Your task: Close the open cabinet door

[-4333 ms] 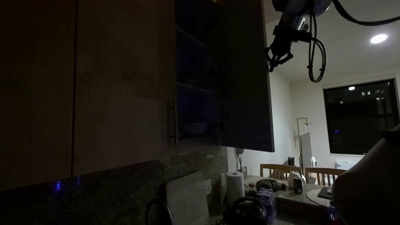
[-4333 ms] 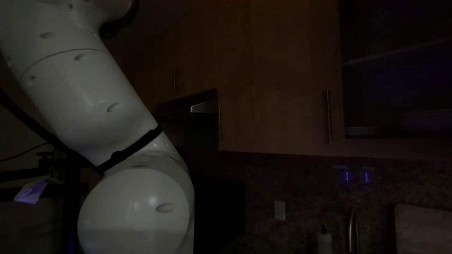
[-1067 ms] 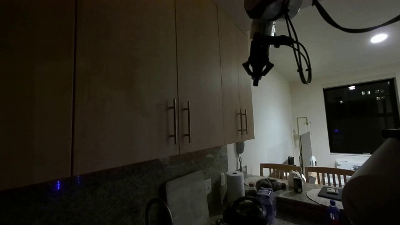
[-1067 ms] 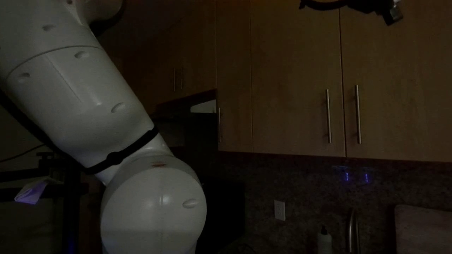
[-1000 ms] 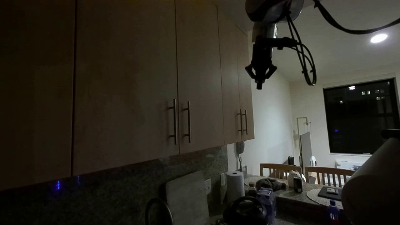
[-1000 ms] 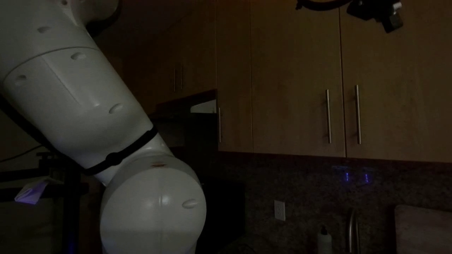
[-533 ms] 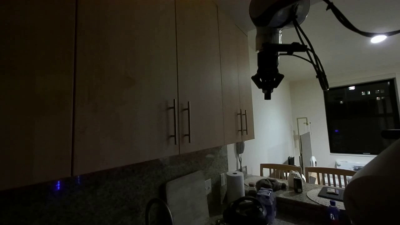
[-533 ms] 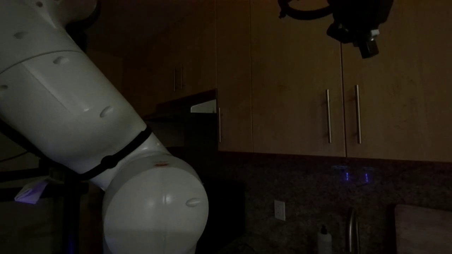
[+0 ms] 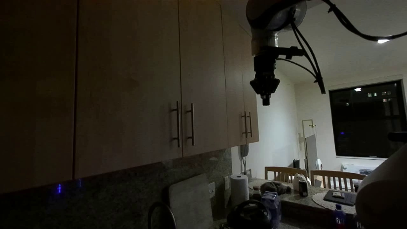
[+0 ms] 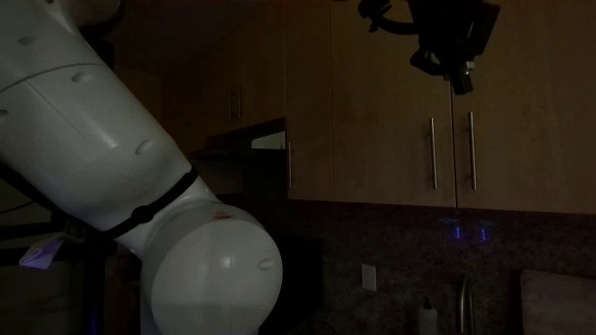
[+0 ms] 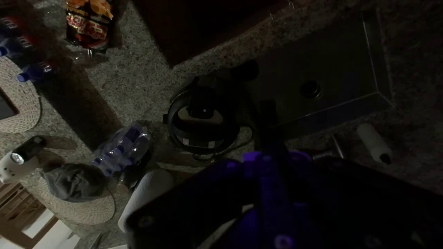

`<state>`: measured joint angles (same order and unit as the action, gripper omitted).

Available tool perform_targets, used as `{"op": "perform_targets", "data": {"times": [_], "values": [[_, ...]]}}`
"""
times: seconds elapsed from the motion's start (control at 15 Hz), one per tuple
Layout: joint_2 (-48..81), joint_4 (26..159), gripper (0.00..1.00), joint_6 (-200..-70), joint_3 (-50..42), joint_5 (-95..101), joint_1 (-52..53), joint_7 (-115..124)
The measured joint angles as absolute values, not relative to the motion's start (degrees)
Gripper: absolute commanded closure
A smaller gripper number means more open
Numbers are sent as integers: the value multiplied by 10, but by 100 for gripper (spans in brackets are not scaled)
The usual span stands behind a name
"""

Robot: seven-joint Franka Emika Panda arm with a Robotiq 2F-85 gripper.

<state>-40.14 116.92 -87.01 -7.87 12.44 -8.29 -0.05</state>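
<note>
Closure check: fingers (image 9: 265, 100) holding nothing, door (image 9: 203, 70) flush

The fingers are pressed together, with nothing seen between them. They hang pointing down and look apart from the door, though depth is hard to judge from where I stand. A push needs no grip, which would account for the closed pose; they make a blunt, dark, narrow nose.

Beyond them, the door lies level with its neighbour (image 9: 127, 79) in both exterior views, a thin straight seam (image 9: 180, 70) between. Assessment: the task appears complete; any move left is to back away without catching the handle (image 9: 192, 124). That handle, a slim metal bar on two posts, stands upright along the seam beside its twin (image 9: 178, 124), presumably so both doors pull from the middle. Fronts: flat tan wood, faint grain.

In an exterior view, a pale board (image 9: 190, 202) with rounded corners leans against the mottled stone backsplash (image 9: 127, 194), likely kept upright to spare room. The wrist view shows the table (image 11: 135, 79) in speckled stone, cut for a straight-sided sink (image 11: 339, 65); plastic bottles (image 11: 121, 148) cluster near a white roll (image 11: 147, 193).
</note>
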Motion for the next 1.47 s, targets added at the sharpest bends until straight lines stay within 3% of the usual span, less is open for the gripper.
{"op": "perform_targets", "data": {"times": [0.47, 1.13, 1.2, 1.27, 1.47], "values": [[-350, 1176, 100, -826, -76, 128, -48, -54], [-343, 1139, 100, -873, -94, 88, -53, -10], [-343, 1134, 91, -874, -98, 81, -53, -9], [-343, 1130, 98, -875, -102, 78, -54, -9], [-343, 1129, 91, -875, -102, 78, -55, -9]]}}
